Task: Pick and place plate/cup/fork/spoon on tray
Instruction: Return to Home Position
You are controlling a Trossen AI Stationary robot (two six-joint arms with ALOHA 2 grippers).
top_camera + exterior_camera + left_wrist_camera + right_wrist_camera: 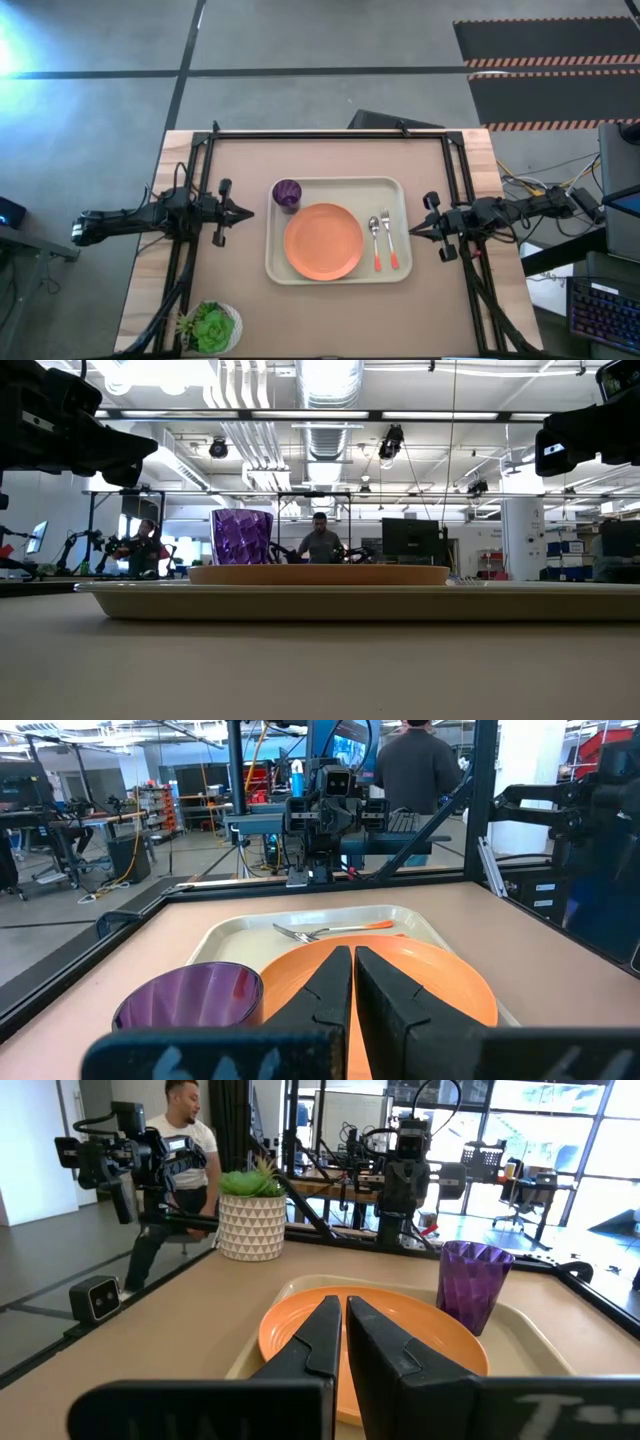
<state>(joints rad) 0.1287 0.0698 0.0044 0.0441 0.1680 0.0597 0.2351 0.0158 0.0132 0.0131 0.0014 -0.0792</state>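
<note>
On the cream rectangular plastic tray (pixel 338 268): round orange plate (pixel 323 241) centred, purple tumbler cup (pixel 287 193) at 11 o'clock, orange-handled spoon (pixel 375 238) and fork (pixel 388 236) at 3 o'clock. Left gripper (pixel 243 212) and right gripper (pixel 415 231) flank it over the counter (pixel 240 290), fingers together.

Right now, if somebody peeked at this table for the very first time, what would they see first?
Probably the bright orange plate in the middle of the big cream tray, with the purple cup standing at the tray's far left corner. Next, the fork and spoon lying side by side right of the plate. The left pincer and right pincer wait shut on either side of the tray.
</note>
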